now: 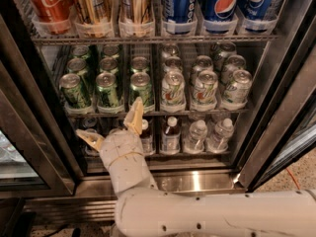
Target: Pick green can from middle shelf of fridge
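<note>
Dark green cans stand in three lanes at the left of the middle shelf (197,113) of the fridge (32,113); the front ones are at left (75,90), centre (108,89) and right (141,89). White cans with green-red print (173,90) fill the shelf's right lanes. My gripper (111,127) is open and empty, just below the shelf's front lip. One finger (134,115) points up in front of the lip below the right green can. The other finger (89,138) reaches left over the lower shelf.
The upper shelf holds red, gold and blue cans (222,4). Small bottles (170,135) stand on the lower shelf beside my wrist. The open glass door (281,127) is at the right. A stainless base panel (202,181) runs below, and my arm (217,214) crosses the bottom.
</note>
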You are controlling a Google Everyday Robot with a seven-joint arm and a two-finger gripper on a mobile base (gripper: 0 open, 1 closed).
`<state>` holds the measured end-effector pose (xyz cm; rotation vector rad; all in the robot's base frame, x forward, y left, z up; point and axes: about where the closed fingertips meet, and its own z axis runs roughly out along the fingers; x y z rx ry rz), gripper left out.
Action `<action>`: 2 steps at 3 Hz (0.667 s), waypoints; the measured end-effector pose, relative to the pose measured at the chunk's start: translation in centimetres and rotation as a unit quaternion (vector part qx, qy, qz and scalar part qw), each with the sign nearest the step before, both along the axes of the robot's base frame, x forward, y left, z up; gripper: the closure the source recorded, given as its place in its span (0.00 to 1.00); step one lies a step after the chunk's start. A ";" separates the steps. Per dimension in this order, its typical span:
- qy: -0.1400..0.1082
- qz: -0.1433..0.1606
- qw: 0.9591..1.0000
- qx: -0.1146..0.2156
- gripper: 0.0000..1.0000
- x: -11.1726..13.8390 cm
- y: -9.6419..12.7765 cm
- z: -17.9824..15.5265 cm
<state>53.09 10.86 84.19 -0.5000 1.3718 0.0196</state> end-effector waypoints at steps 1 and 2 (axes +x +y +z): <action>-0.021 -0.007 0.999 0.032 0.00 1.2 1.3 0.6; -0.032 -0.018 0.998 0.041 0.12 2.2 2.0 0.5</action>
